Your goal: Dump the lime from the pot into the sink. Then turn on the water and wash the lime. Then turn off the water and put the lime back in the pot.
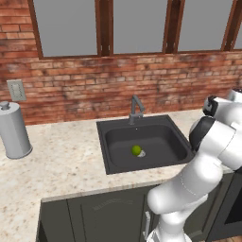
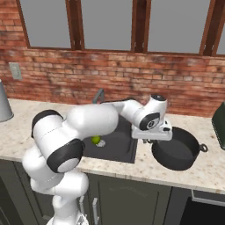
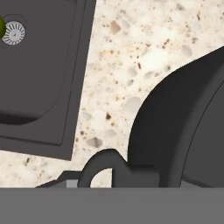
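Lime (image 1: 136, 150) rests by the sink (image 1: 113, 163) drain — my end effector (image 2: 150, 140) is at the pot (image 2: 176, 152) handle, beside the sink.

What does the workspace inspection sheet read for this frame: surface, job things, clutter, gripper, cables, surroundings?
Surface: speckled stone counter over dark cabinets.
Job's things: lime lies in the sink beside the drain; pot sits on the counter right of the sink, upright, no lime in it.
Clutter: grey canister at the left end of the counter.
Gripper: at the pot's near handle; open or shut cannot be told.
Cables: nothing seen.
Surroundings: brick wall, windows, wall outlet, faucet with no water seen.
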{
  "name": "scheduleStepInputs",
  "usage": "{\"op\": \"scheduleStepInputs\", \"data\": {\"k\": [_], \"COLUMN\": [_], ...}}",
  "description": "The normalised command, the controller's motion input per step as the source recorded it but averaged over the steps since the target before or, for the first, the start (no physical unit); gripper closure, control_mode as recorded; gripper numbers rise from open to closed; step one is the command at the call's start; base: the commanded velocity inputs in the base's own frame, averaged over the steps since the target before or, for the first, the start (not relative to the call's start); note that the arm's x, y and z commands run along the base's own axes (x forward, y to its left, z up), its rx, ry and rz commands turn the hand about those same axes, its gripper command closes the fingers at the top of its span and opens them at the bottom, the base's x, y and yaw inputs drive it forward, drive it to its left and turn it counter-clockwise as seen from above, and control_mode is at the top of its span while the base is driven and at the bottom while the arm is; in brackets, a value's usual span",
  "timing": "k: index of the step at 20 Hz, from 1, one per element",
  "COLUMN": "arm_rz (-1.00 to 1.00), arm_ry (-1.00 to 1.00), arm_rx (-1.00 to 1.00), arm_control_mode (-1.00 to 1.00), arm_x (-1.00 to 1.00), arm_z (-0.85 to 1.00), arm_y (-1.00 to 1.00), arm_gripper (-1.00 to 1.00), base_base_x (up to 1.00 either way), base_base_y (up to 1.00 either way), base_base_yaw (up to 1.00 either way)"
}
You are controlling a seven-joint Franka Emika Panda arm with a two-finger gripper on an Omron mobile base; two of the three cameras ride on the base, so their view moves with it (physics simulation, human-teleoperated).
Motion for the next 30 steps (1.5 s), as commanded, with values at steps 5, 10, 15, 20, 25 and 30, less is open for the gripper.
{"op": "scheduleStepInputs", "data": {"k": [5, 10, 15, 20, 25, 30], "arm_rz": [0.0, 0.0, 0.0, 0.02, 0.04, 0.03], "arm_ry": [0.0, 0.0, -0.01, -0.05, -0.06, -0.02], "arm_rx": [-0.02, 0.0, 0.0, 0.0, 0.0, 0.0], "arm_control_mode": [-1.0, -1.0, -1.0, -1.0, -1.0, -1.0], "arm_x": [0.16, 0.05, 0.06, 0.14, 0.23, 0.11], "arm_z": [-0.36, -0.32, -0.26, -0.23, -0.19, -0.1], "arm_y": [-0.21, -0.11, -0.01, 0.0, 0.0, 0.0], "arm_gripper": [1.0, 1.0, 1.0, 1.0, 1.0, -1.0], "base_base_x": [0.0, 0.0, 0.0, 0.0, 0.0, 0.0], "base_base_y": [0.0, 0.0, 0.0, 0.0, 0.0, 0.0], "base_base_yaw": [0.0, 0.0, 0.0, 0.0, 0.0, 0.0]}}
